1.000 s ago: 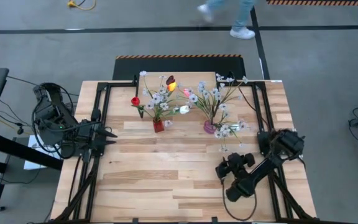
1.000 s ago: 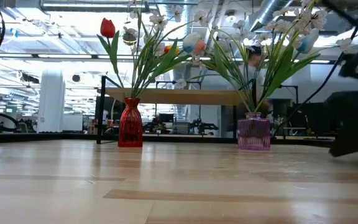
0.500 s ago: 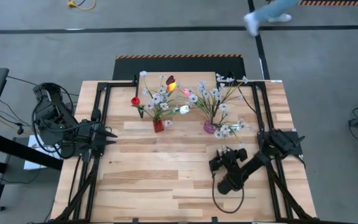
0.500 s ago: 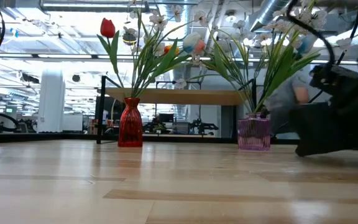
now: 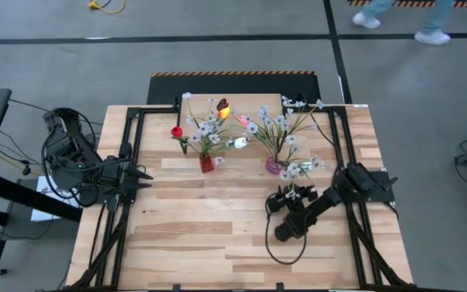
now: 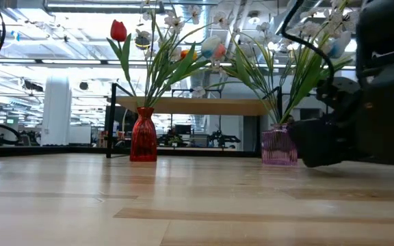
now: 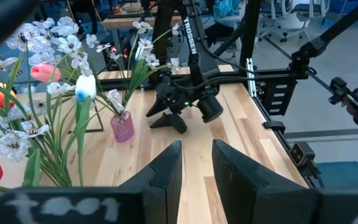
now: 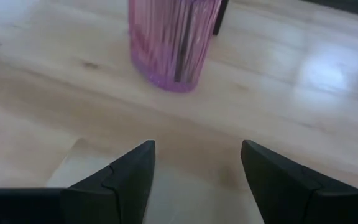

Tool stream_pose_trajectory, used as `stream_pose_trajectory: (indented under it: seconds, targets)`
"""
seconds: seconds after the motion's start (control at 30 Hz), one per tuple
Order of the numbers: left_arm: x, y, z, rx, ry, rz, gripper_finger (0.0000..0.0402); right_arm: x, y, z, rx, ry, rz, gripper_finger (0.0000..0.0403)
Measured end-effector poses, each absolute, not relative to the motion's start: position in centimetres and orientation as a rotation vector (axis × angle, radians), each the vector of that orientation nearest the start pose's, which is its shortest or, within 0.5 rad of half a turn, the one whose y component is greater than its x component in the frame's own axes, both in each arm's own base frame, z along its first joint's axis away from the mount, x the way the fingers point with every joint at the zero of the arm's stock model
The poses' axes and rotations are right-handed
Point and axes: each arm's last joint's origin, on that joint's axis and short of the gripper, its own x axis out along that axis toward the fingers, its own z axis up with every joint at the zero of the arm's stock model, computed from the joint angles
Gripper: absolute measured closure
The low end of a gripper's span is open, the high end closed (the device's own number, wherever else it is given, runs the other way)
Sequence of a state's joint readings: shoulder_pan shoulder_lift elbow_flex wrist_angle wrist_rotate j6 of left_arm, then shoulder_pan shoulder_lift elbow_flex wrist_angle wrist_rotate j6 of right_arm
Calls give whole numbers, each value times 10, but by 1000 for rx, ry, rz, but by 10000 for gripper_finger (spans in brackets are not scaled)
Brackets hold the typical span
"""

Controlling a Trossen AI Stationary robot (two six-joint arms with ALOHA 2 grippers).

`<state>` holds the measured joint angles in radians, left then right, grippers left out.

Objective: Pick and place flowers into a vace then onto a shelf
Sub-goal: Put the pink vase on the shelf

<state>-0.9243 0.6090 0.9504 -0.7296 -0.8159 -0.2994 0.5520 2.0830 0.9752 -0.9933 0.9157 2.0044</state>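
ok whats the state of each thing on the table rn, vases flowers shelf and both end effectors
red vase: upright on the table, holding flowers
pink vase: upright on the table, holding flowers
flowers: all standing in the two vases
shelf: behind the vases, no vase on it
right end effector: open, empty, low in front of the pink vase
left end effector: empty, parked at the table's left edge

Two vases stand on the table: one red vase and one pink vase. Each holds one bunch of flowers. One shelf stands behind them, and two arms are present.
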Motion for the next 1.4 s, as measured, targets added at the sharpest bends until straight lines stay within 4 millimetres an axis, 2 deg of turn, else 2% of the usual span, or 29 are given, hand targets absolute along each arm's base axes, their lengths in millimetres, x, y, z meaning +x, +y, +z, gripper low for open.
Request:
stream_pose_trajectory:
  seconds: [0.37,0.6,0.97,1.4]
  targets:
    - [74,-64,360,-4,268,-86,322,254,92,68,241,567,-1397,168]
    - [74,-64,359,-4,279,-90,322,259,81,68,259,558,-1437,168]
    - [77,-68,354,21,314,-81,322,268,74,66,227,537,-1394,168]
    - [86,-79,354,22,308,-67,322,281,77,64,140,531,-1284,168]
